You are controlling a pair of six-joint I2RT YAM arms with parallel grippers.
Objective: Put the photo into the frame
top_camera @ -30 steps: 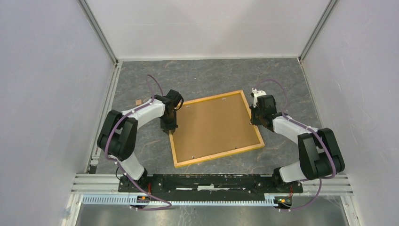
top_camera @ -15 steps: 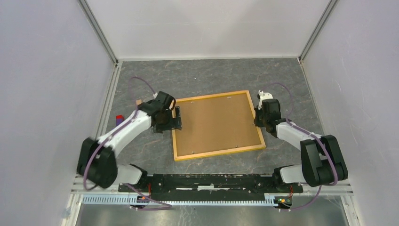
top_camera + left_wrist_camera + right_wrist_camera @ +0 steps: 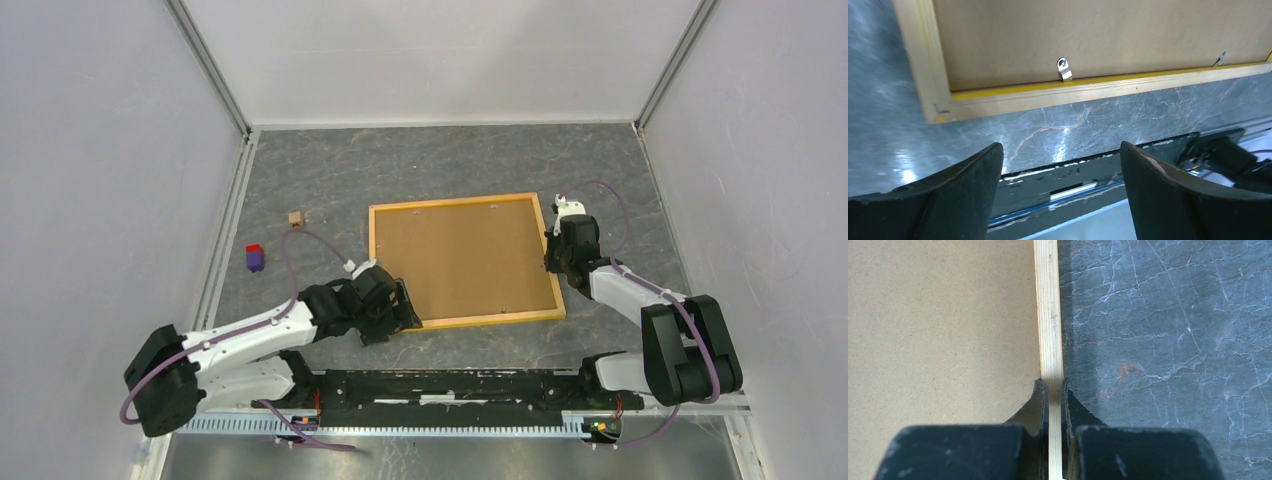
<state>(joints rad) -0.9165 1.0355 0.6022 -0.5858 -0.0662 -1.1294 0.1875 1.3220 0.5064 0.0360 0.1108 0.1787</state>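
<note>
Light orange-yellow wooden rectangular frame (image 3: 452,202) flat on grey surface (image 3: 450,160), right pincer (image 3: 1054,390) clamped on its rail, left pincer (image 3: 1060,149) spread wide, empty

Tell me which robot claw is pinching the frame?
The right gripper, shut on the frame's right edge; the left gripper hangs open, holding nothing.

- We see our left arm (image 3: 250,335) lying low, stretched from its base toward the middle.
- Our left gripper (image 3: 1060,150) gapes wide, its fingers (image 3: 973,175) (dark and curved) well apart.
- Our right arm (image 3: 630,290) bends at the elbow, with the forearm reaching away and leftward.
- Our right gripper (image 3: 1052,386) pinches the frame (image 3: 1049,315) by its edge.
</note>
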